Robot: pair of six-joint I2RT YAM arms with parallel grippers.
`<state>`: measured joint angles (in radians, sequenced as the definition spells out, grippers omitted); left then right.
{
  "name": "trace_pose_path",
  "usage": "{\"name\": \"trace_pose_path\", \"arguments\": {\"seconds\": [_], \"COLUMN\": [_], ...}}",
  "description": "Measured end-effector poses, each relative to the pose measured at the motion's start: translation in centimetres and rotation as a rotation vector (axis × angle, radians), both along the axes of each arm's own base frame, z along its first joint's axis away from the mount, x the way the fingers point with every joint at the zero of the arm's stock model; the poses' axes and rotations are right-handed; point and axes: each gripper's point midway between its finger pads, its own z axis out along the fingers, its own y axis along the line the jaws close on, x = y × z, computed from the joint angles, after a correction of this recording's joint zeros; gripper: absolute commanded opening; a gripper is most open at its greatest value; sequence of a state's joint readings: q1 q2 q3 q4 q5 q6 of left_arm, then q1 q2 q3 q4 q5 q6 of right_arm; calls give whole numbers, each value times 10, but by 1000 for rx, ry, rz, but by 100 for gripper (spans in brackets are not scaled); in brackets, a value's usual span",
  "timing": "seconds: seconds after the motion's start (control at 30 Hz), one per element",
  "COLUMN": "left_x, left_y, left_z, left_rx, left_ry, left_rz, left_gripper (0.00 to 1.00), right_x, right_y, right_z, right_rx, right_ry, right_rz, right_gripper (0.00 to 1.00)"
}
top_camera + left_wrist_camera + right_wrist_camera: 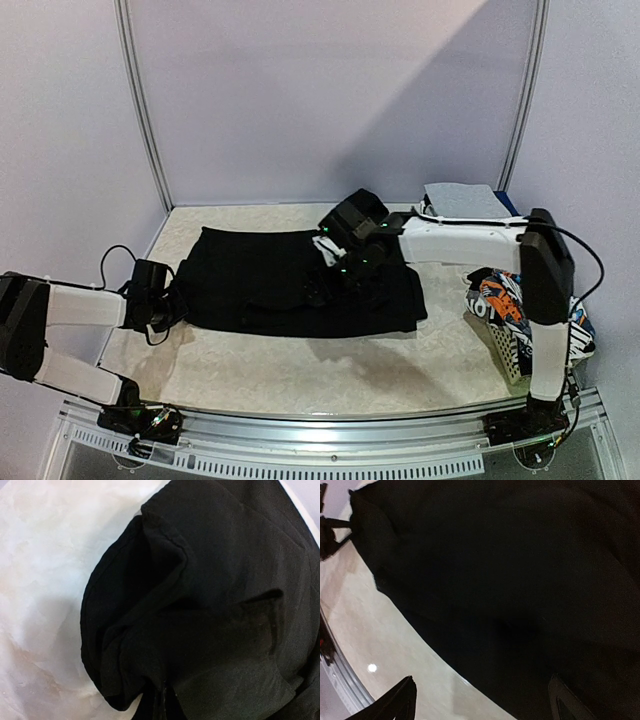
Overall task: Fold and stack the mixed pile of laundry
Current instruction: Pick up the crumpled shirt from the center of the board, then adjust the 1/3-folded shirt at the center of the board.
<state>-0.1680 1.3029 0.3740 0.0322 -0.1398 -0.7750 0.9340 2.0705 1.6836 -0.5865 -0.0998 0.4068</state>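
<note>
Ahead of the left claw [178,300], the black top [260,285] blankets the surface [300,375]; the bare marble nearer the arm bases lies open. Below the wide-spread right claw [325,285] lies the same cloth. To its right stands the white basket [508,355], heaped with printed garments [500,300]; beyond it lies a folded grey shirt [458,200].

Beige marbled table [300,372], white lattice basket [509,354]

Beige marbled tabletop [300,375] bore large black cloth top [260,285] at centre, folded grey shirt [458,200] two o'clock, white lattice basket [510,355] four o'clock.
</note>
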Motion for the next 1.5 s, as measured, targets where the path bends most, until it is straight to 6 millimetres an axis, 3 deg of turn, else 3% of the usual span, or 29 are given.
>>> {"name": "trace_pose_path", "arguments": {"seconds": [0.07, 0.23, 0.33, 0.47, 0.6, 0.77, 0.93, 1.37, 1.5], "left_x": [0, -2, -5, -5, -6, -7, -8, -10, -10], "left_y": [0, 1, 1, 1, 1, 1, 1, 2, 2], "left_z": [1, 2, 0, 1, 1, 3, 6, 6, 6], "left_rx": [3, 12, 17, 20, 25, 30, 32, 34, 34], "left_ry": [-1, 9, 24, 32, 40, 41, 36, 42, 43], "left_rz": [-3, -10, -16, -22, -27, -34, -36, -36, -36], "left_gripper": [0, 0, 0, 0, 0, 0, 0, 0, 0], "right_x": [-3, 8, -4, -31, -43, -39, -37, -62, -69], "right_y": [-48, -160, -207, -236, -238, -222, -208, -189, -188], "right_z": [-1, 18, 4, -34, -50, -52, -64, -79, -81], "right_rx": [-56, -107, -150, -216, -208, -134, -85, 24, 47], "right_ry": [6, -38, -23, 63, 117, 131, 171, 285, 296], "right_rz": [-68, -314, -411, -449, -439, -414, -387, -290, -266], "right_gripper": [92, 86, 78, 70, 63, 50, 47, 54, 65]}}
